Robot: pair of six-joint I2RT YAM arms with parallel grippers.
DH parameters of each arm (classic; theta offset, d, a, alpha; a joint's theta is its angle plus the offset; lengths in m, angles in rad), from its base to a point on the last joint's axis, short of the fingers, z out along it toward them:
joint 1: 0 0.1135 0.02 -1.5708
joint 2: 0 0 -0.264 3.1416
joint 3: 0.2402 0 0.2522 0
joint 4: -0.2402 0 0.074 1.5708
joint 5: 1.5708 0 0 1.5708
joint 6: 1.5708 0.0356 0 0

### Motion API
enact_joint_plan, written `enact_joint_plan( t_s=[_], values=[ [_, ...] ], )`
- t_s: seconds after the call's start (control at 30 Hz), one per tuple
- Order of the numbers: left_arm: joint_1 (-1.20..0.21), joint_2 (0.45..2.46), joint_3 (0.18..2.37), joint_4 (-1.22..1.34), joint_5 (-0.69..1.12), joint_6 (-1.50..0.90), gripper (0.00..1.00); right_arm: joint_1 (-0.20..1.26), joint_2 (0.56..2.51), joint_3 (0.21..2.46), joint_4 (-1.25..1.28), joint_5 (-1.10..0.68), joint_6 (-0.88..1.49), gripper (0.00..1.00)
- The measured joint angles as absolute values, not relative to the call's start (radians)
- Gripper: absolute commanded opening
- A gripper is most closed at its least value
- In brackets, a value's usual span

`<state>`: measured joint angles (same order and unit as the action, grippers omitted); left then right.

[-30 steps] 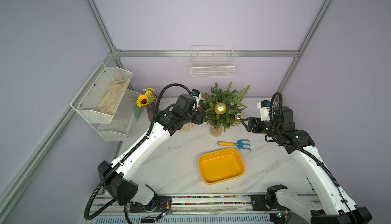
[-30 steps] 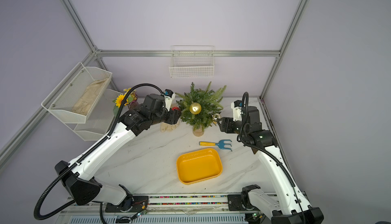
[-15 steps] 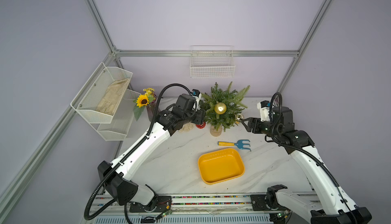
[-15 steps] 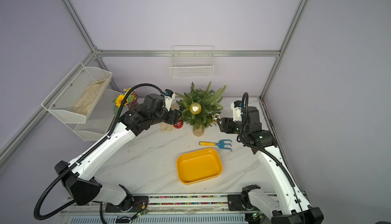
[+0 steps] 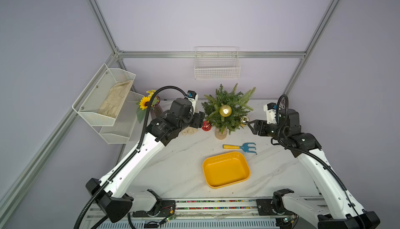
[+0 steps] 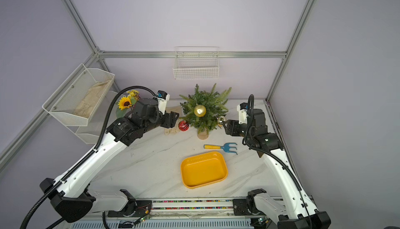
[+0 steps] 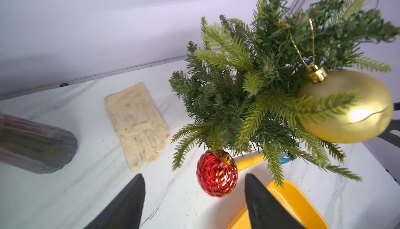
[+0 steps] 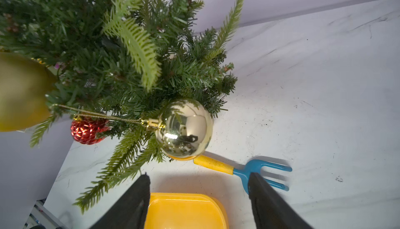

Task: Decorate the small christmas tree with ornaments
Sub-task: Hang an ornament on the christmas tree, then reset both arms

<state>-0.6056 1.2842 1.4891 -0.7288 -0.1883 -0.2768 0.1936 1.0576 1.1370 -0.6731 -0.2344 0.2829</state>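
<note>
The small christmas tree (image 5: 232, 100) (image 6: 211, 99) stands on its wooden stump at the back of the table. All three ornaments hang on it. The matte gold ornament (image 5: 225, 110) (image 7: 346, 106) is high on the front. The shiny gold ornament (image 5: 244, 120) (image 8: 184, 128) hangs on the right side. The red ornament (image 5: 206, 125) (image 7: 217, 172) hangs from a low left branch. My left gripper (image 5: 200, 119) (image 7: 194, 176) is open, its fingertips just short of the red ornament. My right gripper (image 5: 249, 124) (image 8: 200, 175) is open and holds nothing, a little short of the shiny gold ornament.
A yellow tray (image 5: 223, 156) lies near the table's front, with a blue hand rake (image 5: 240, 147) behind it. A cream glove (image 7: 136, 124) lies left of the tree, by a sunflower vase (image 5: 145, 103). Mesh shelves (image 5: 104, 96) hang left; a wire basket (image 5: 217, 65) hangs on the back wall.
The left jaws have opened wider and drawn slightly back, leaving the red ornament hanging free on the low branch. The right jaws are open as before.
</note>
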Motion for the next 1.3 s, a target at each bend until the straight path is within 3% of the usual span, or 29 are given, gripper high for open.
enact_joint_plan(
  t_s=[0.2, 0.27, 0.53, 0.9, 1.3],
  values=[
    [-0.515, 1.166, 1.315, -0.649, -0.29, -0.28, 1.0, 0.189, 1.099, 1.151, -0.65, -0.088, 0.3, 0.93],
    [-0.479, 1.139, 1.23, -0.602, -0.33, -0.287, 1.0, 0.189, 1.104, 1.15, -0.613, -0.021, 0.305, 0.97],
    [-0.406, 1.127, 0.947, -0.369, -0.487, -0.303, 1.0, 0.159, 1.203, 1.063, -0.353, 0.191, 0.29, 0.97],
    [-0.401, 1.229, 0.579, 0.119, -0.719, -0.136, 1.0, 0.05, 1.425, 0.801, 0.101, 0.248, 0.265, 0.97],
    [-0.214, 1.399, 0.397, 0.632, -0.645, 0.014, 1.0, -0.045, 1.599, 0.455, 0.866, 0.189, 0.204, 0.97]
  ],
)
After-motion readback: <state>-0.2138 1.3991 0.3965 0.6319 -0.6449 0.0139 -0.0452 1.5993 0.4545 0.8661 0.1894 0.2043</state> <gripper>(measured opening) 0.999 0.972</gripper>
